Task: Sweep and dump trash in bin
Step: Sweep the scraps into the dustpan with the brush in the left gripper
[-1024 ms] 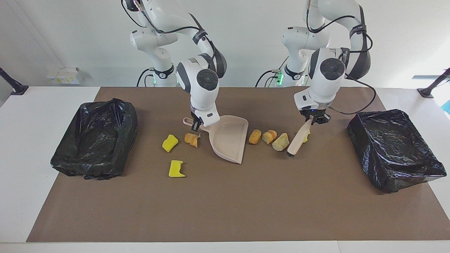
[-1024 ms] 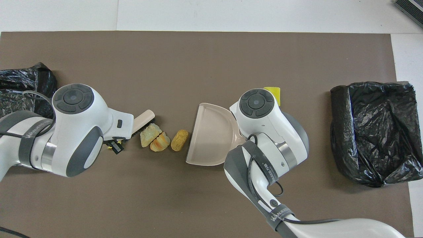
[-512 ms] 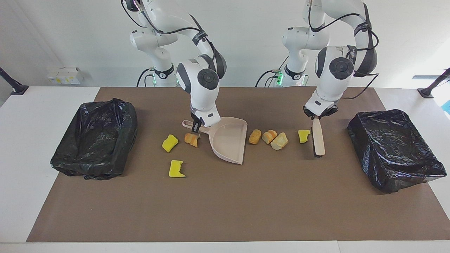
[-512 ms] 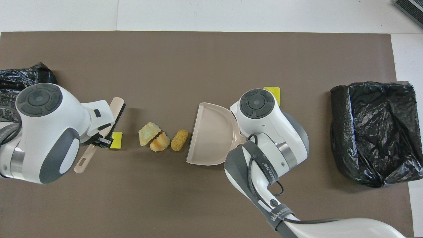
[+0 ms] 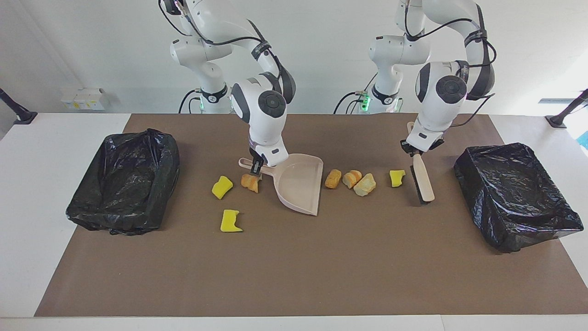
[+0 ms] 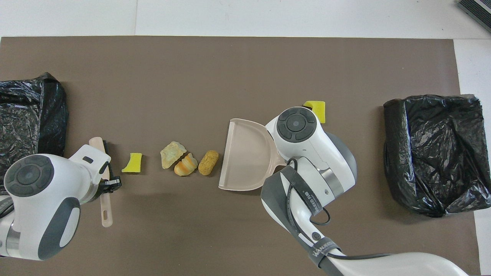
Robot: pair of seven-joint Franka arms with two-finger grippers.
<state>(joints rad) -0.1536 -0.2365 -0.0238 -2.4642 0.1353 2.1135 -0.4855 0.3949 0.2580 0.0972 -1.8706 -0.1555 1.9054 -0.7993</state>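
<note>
"WANJEEDA"-type strap text unreadable — left gripper point(image 5: 415, 151) clenched on brush point(image 5: 421, 180), swung off trash point(image 5: 351, 179) twd bin point(image 5: 514, 195); right gripper point(image 5: 257, 164) gripped dustpan point(image 5: 298, 183).

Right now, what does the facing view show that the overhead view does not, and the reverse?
Only the facing view shows the orange lump and yellow chunk beside the dustpan handle, which the right arm covers from above, plus both arm bases. Only the overhead view shows the brush handle's end clear of the left gripper. Both show the dustpan, brush, four pieces between them, and two black bins.
</note>
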